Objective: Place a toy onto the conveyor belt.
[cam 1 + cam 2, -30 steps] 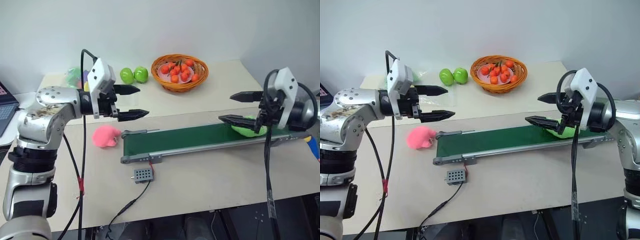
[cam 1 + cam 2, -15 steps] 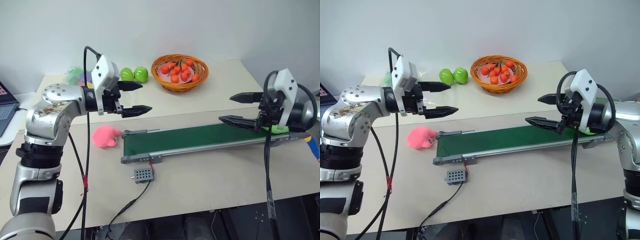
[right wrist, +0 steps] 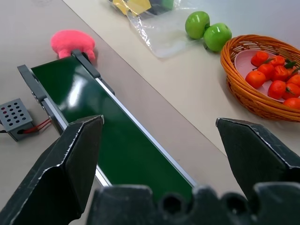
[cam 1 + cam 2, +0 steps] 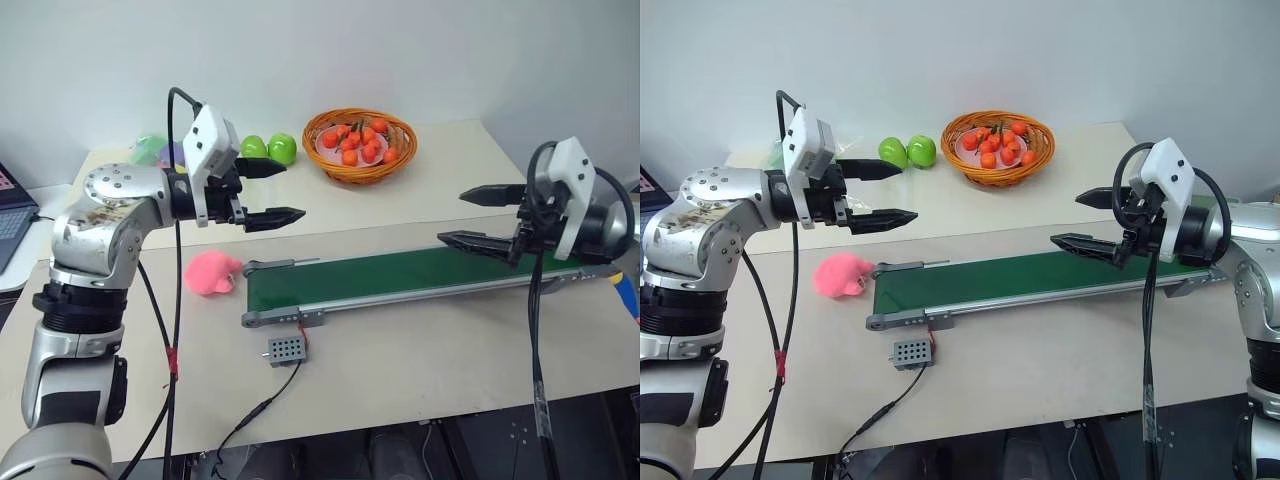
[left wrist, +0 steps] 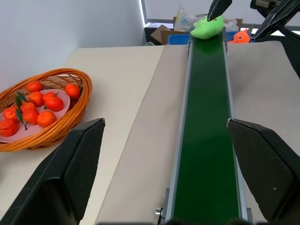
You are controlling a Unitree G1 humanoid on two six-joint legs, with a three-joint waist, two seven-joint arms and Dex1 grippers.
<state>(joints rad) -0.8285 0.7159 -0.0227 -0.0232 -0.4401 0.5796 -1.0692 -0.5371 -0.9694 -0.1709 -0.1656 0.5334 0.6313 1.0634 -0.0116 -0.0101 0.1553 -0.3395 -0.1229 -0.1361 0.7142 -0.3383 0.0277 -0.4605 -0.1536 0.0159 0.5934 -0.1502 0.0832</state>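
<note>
The toy (image 5: 206, 28) is seen lying on the conveyor belt (image 5: 206, 136); the left gripper (image 4: 272, 190) and the right gripper (image 4: 470, 216) are held wide apart, empty.

Bright, even, diffuse light throughout; shadows on the table (image 4: 420, 350) are soft and faint. A pale sheen glares on the belt (image 3: 77, 91) toward 10 o'clock. Close-up fingers (image 5: 70, 173) look slightly soft; the backgrounds stay sharp.

**Toy on the belt's far end**

The toy (image 5: 207, 28), a small lime-green plush, lies on the conveyor belt (image 5: 206, 126) at its far end, just under the right gripper's (image 5: 247, 14) spread black fingers, touching neither. The long dark-green belt in its grey frame runs lengthwise between the left gripper's (image 5: 166, 180) wide-apart fingers.
</note>
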